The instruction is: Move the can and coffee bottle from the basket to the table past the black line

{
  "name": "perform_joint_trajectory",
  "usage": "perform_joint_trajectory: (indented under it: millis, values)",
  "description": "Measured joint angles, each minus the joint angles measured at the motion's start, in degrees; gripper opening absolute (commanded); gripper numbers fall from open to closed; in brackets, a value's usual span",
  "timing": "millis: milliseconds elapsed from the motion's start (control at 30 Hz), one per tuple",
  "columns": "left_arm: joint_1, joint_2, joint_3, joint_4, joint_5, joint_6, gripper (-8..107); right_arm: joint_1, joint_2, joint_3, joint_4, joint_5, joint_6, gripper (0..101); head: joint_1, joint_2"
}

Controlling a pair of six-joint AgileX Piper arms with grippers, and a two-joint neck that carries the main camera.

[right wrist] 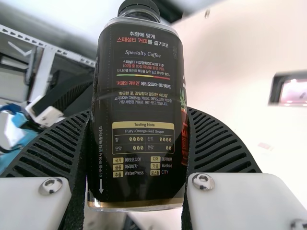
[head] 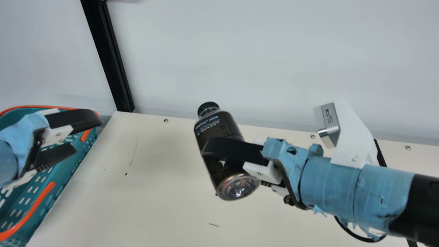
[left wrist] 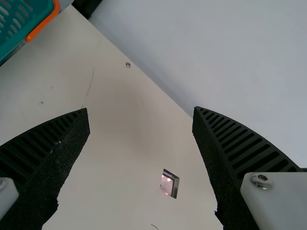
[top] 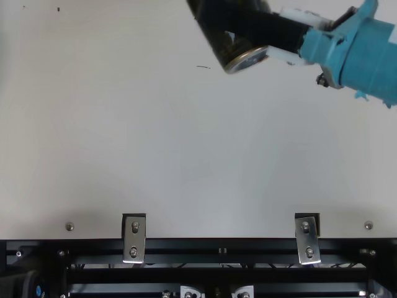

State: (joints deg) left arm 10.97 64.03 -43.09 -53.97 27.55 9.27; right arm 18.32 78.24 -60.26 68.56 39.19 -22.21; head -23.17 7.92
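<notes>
The coffee bottle (head: 216, 127) is clamped between the ribbed fingers of the right gripper (head: 213, 151), raised above the cream table (head: 137, 206) and tilted, its black cap uppermost and its clear base turned partly toward the main view. Its black label carries pale lettering and a small light-blue mark there; in the right wrist view, close-set lines run in white, red and yellow above a yellow-framed panel, with a thin green, yellow and red stripe between, a white arrow pointing to the base, and red and green artwork at one edge. The left gripper (head: 85, 134) has its fingers spread well apart with nothing between them, overlapping the teal basket (head: 44, 196) with orange trim at the main view's left.
</notes>
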Motion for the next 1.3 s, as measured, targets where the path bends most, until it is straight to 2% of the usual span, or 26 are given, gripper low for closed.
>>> perform_joint_trajectory:
  millis: [367, 533, 733, 867, 1067, 1300]
  values:
    - [0.0, 0.0, 0.0, 0.0, 0.0, 0.0, 90, 8.0, -5.7, 5.5, 5.8, -18.1, -13.6, 0, 0.0, 0.0]
    - [0.0, 0.0, 0.0, 0.0, 0.0, 0.0, 90, 8.5, -5.7, 5.6, 6.8, -20.3, -14.4, 0, 0.3, 0.0]
    - [0.0, 0.0, 0.0, 0.0, 0.0, 0.0, 90, 8.6, -5.7, 5.4, 6.9, -20.2, -14.3, 0, 0.0, -0.3]
    - [0.0, 0.0, 0.0, 0.0, 0.0, 0.0, 90, 9.2, -5.1, 5.0, 4.0, -21.5, -13.1, 0, 0.0, 0.0]
    - [0.0, 0.0, 0.0, 0.0, 0.0, 0.0, 90, 12.1, -3.4, 5.7, -1.8, -27.3, -13.7, 0, 0.3, 0.0]
    - [0.0, 0.0, 0.0, 0.0, 0.0, 0.0, 90, 16.2, -1.5, 8.4, -8.5, -35.4, -14.9, 0, 0.3, 0.0]
